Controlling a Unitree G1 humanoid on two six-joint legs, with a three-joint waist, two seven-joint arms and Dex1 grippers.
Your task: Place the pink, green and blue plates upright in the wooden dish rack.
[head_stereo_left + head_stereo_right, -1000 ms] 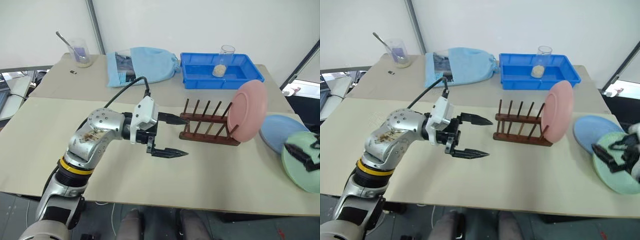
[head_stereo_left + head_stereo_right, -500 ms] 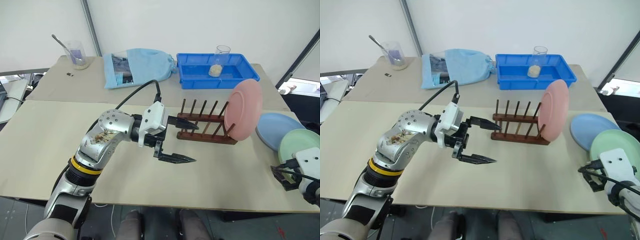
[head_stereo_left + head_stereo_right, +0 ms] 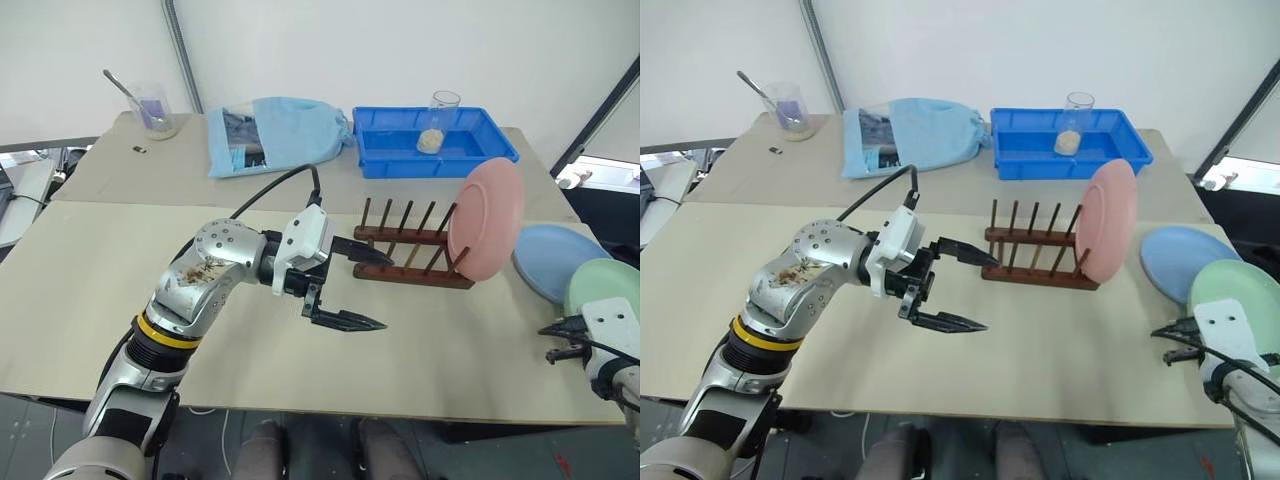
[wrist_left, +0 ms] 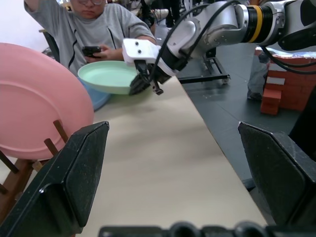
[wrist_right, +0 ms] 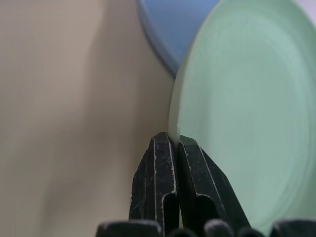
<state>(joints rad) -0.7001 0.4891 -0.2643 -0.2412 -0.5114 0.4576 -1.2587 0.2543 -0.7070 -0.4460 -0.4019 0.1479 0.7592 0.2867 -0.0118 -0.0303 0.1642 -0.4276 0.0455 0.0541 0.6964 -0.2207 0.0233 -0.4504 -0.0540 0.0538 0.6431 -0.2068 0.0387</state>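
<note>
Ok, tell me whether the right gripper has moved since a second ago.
Yes. The right gripper has come off the top of the green plate down to its near rim at the table edge, fingers now shut.

Long beige table point(image 3: 90, 290), seam running across its far part. Blue rectangular plastic tray point(image 3: 386, 150) at 1 o'clock, clear glass cup point(image 3: 438, 122) with pale grainy contents standing inside. Light blue cloth bag point(image 3: 285, 128) at 11 o'clock, just beside tray. Clear beaker point(image 3: 156, 109) with metal spoon point(image 3: 121, 84) at 10 o'clock, far corner. Person in grey shirt point(image 4: 94, 29) beyond table end, holding dark phone point(image 4: 90, 50). Red bricks point(image 4: 281, 91) on floor.
</note>
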